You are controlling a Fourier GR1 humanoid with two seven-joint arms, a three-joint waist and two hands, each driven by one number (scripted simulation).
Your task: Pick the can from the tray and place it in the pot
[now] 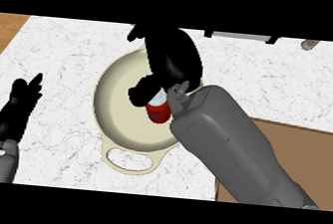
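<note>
A red can [158,113] with a pale top hangs over the inside of the cream pot [117,115], near its right side. My right hand [170,59] reaches over the pot from the right, its thumb and fingers curled round the can's top, so only the can's top is covered. The pot is oval, with a loop handle [129,160] at its near end. The brown tray [306,156] lies at the right, partly under my right forearm. My left hand [18,106] rests at the left edge, fingers straight and pointing up.
The white marble counter [64,50] carries the pot and tray, with wooden floor beyond its left and right edges. A dark object [239,36] and a small grey thing [310,44] sit at the far edge.
</note>
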